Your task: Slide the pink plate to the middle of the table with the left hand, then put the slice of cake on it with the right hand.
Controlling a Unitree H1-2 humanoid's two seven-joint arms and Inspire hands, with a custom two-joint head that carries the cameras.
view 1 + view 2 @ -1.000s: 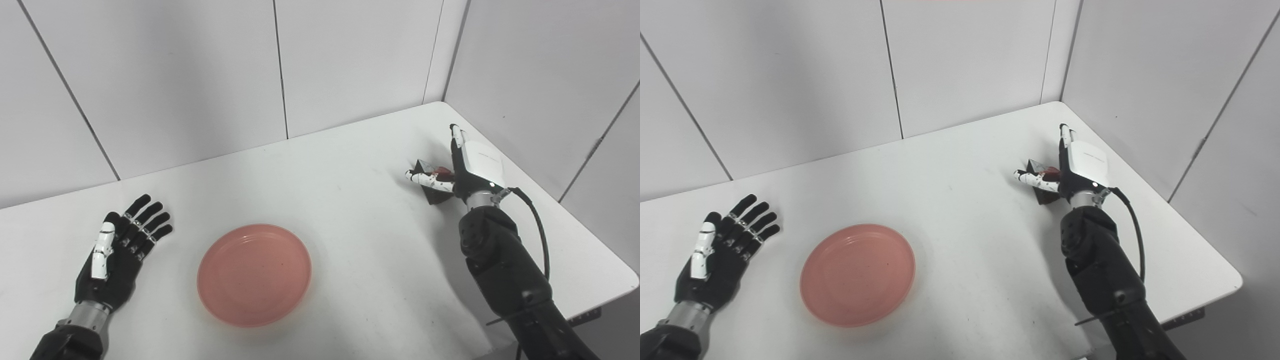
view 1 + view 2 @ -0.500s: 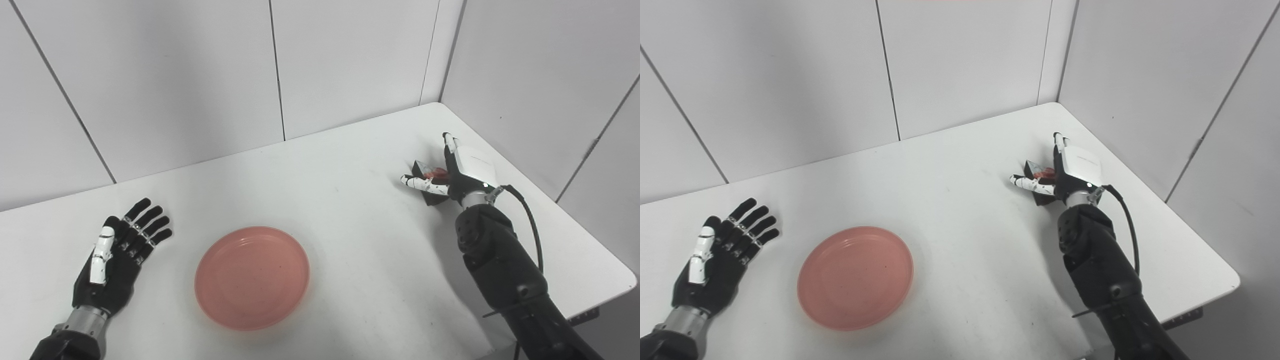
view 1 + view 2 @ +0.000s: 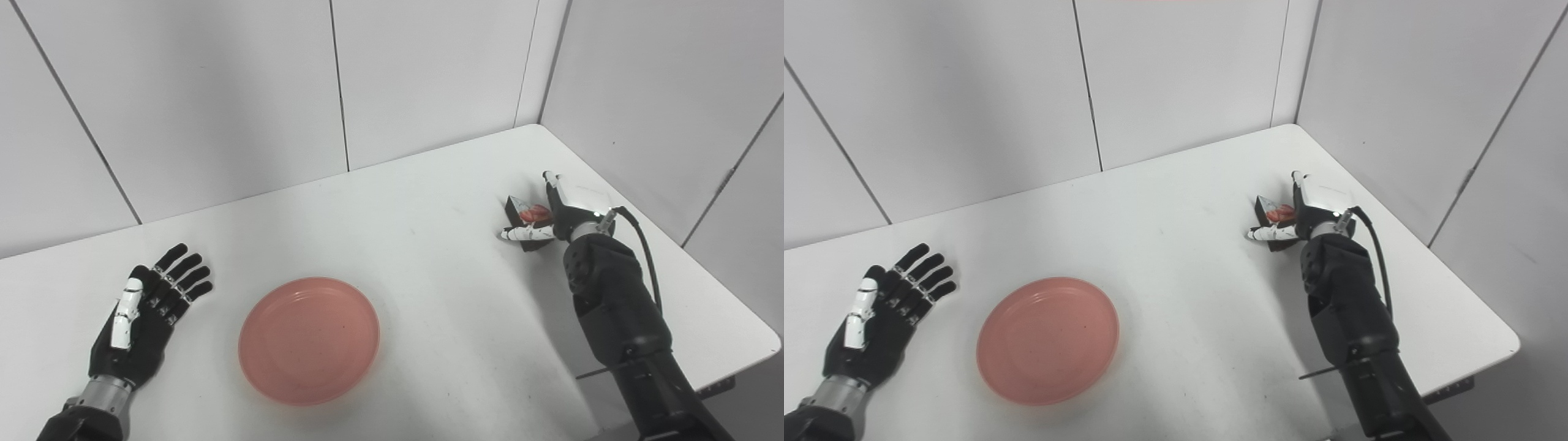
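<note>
Fingers spread and empty, our left hand lies flat on the table just left of the pink plate, which sits near the middle. Far right, our right hand brackets the cake slice, thumb at its near edge; whether it grips yet, we cannot tell.

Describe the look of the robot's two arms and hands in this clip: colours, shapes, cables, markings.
Both arms are bulky black segmented shells with a silver metal ring at the wrist. The left hand has a black palm and black fingers with small silver joints, and a white thumb. The right hand has a white plate on its back bearing faint lettering too small to read, and a white thumb with dark specks. A black cable loops from its wrist along the forearm.
</note>
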